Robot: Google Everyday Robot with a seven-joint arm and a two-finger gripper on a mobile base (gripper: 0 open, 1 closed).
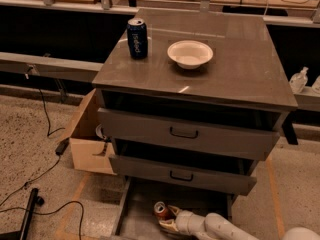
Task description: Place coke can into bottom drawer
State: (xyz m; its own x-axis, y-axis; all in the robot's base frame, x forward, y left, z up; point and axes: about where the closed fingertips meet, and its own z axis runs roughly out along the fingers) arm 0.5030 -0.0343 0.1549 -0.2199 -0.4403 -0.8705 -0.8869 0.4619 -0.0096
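**Coke can down in the open bottom drawer, gripper right against it**

Look below the front edge of the worktop (240, 79): the bottom drawer (131, 223) is pulled out toward you, a shallow grey tray at floor level under the two upper drawers (185, 134), which also stand slightly out from the cabinet. The coke can (161, 210) sits inside that tray, roughly under the middle of the worktop's front edge, tilted so that its silver top faces up and to the left.

Your gripper (166, 219) is low in the same drawer, reaching in from the lower right on its pale arm (220, 227). It is touching or just beside the can's right side. You cannot tell from this view whether it is clamped on the can or has let go.

Up on the worktop, the dark blue can (137, 38) stands upright near the left edge, about midway from front to back. The white bowl (190, 54) rests just right of it, near the middle of the worktop. A cardboard box (86, 145) sits on the floor beyond the worktop's left edge.
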